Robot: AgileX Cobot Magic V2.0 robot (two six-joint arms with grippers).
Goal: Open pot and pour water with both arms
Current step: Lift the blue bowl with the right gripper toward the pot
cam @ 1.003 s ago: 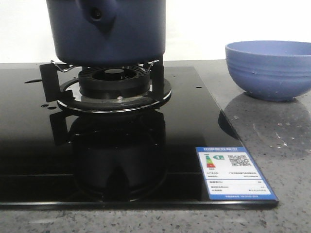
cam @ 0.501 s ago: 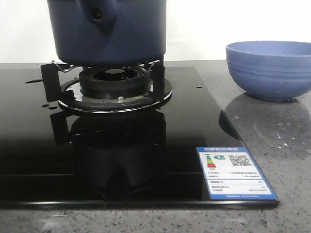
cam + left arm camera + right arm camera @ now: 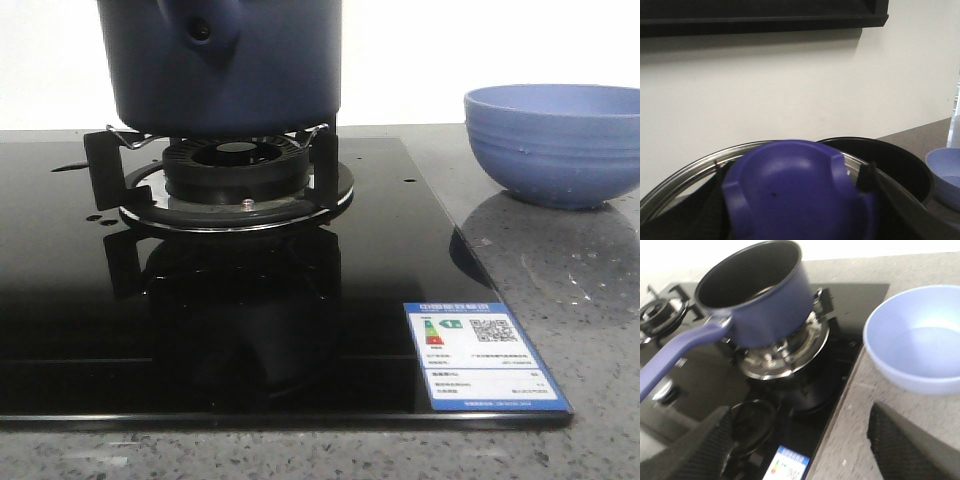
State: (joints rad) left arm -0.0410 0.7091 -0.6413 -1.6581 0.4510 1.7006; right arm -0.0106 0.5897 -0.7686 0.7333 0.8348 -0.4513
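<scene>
The dark navy pot [image 3: 225,70] stands on the burner [image 3: 235,190], its pierced side lug facing me. Seen from the right wrist, the pot [image 3: 765,295] is uncovered, with a dark inside and a long handle [image 3: 675,355]. I cannot make out the water inside it; small wet patches [image 3: 60,167] glisten on the hob. My left gripper [image 3: 792,172] is shut on the lid's blue-violet knob [image 3: 795,195], holding the steel-rimmed lid [image 3: 685,172] in front of the open pot [image 3: 895,165]. My right gripper [image 3: 799,425] hangs open over the hob's front edge, holding nothing.
A lighter blue ribbed bowl [image 3: 555,150] sits on the speckled counter right of the hob, also visible from the wrists [image 3: 920,340] [image 3: 946,175]. An energy label [image 3: 485,355] is stuck on the black glass hob's front right corner. A second burner [image 3: 655,315] lies beyond the pot's handle.
</scene>
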